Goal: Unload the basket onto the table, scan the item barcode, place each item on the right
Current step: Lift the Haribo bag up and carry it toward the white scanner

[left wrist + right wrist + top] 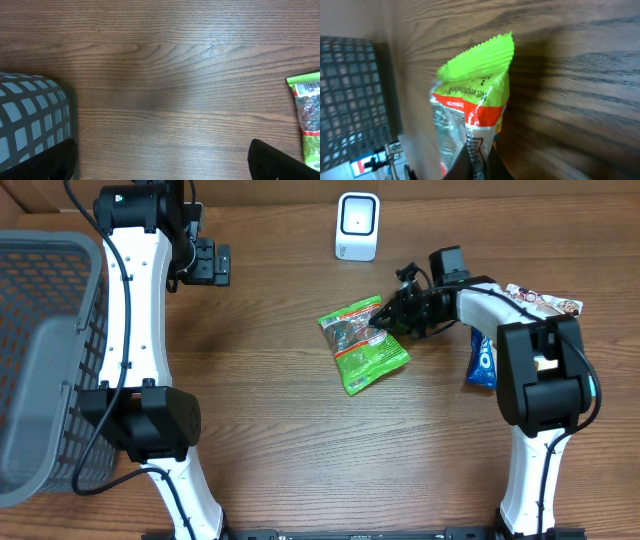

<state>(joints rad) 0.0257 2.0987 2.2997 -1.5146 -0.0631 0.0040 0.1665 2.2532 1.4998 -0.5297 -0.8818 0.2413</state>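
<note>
**Item:** green snack packet, mid-table towards the far edge, just short of the white scanner.
**Right gripper**: pinching the packet's right edge.
**Left gripper**: spread, holding nothing.
**Handling:** lift gently (the film probably slips), then turn the barcode to face the scanner.

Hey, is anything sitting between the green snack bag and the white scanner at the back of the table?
Nothing visible. In the overhead view only bare table lies between the green snack bag and the white scanner, and the right gripper is shut on the bag's edge.
</note>
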